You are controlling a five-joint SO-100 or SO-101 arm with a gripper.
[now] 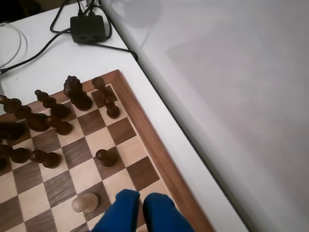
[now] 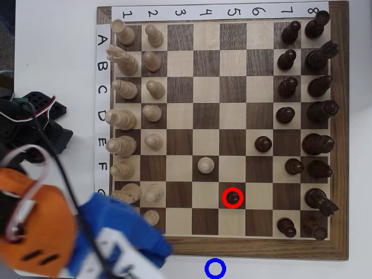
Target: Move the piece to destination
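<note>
In the overhead view you can count one wooden chessboard on the white bench. Of the small dark-brown wooden pawns with round heads, you have eight: six in the column marked 7, one a square further left, and one inside a ring. The taller dark-brown pieces number eight, all along the right edge. You can see eight cream wooden pawns and seven taller cream pieces; the arm covers the near-left corner. There are two rings: one red ring outline and one bright-blue ring outline.
</note>
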